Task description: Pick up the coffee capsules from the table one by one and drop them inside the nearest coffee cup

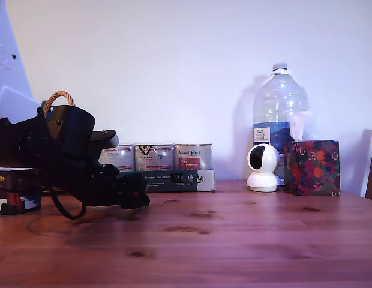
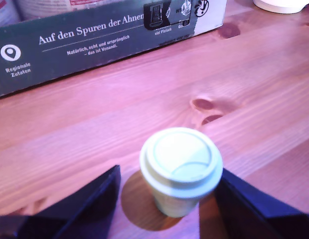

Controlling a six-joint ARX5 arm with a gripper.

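A pale grey-green coffee capsule [image 2: 180, 169] stands on the reddish-brown plank table [image 2: 254, 74], flat rim up. My gripper [image 2: 169, 170] is open, with one dark finger [image 2: 94, 204] on each side of the capsule. One finger is close to the rim; the other stands off with a gap. In the exterior view the black gripper [image 1: 135, 195] is low over the table [image 1: 234, 240] at the left and hides the capsule. The dark maroon coffee cup [image 1: 17, 193] stands at the exterior view's far left, partly behind the arm.
A dark green carton [image 2: 94, 45] with white lettering lies just beyond the capsule, with silver cans [image 1: 155, 157] on it. A wicker basket handle [image 1: 58, 98] shows behind the arm. At the exterior view's right stand a white camera [image 1: 263, 168], a water bottle [image 1: 280, 114] and a floral box [image 1: 312, 168].
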